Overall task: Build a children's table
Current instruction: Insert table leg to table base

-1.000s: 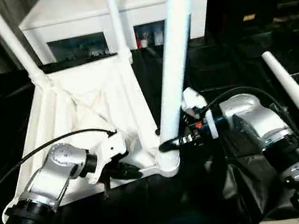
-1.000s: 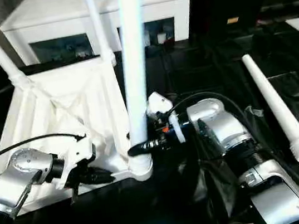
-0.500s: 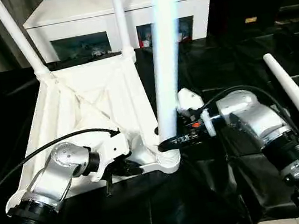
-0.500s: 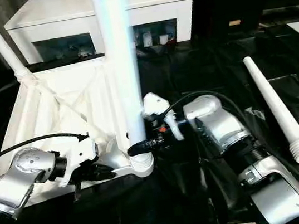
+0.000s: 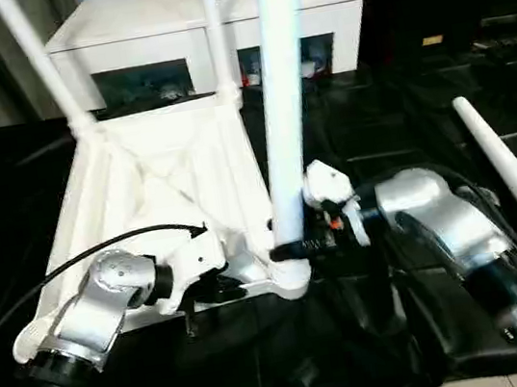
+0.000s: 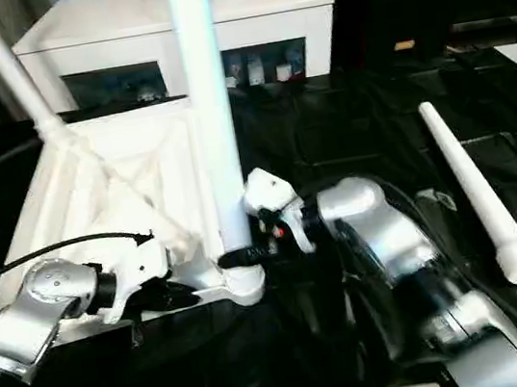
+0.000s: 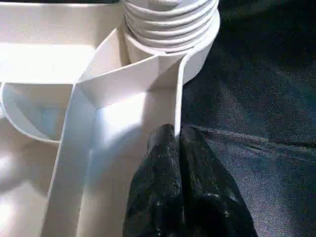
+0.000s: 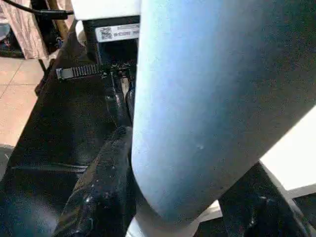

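Smooth white plastic tabletop [image 5: 169,182] on glossy, wrinkled black sheet [image 5: 394,124].

Bright whites on dark cloth
Glare washes out the tabletop [image 5: 165,183] ribs; beside it the black sheet [image 5: 394,124] shows faint sheen. The near leg [image 8: 217,103] looms soft and bluish.

We see a white tabletop [image 5: 179,181] with a pattern of crossing ribs on its underside, and white legs [image 5: 281,102]; one more white leg [image 6: 472,186] lies on the black glossy sheet [image 5: 394,124]. Our forearms [image 5: 96,310] are silver, with black cables. The left claw [image 7: 178,148] has black fingers. The cabinet [image 5: 203,17] behind is white with dark glass doors.
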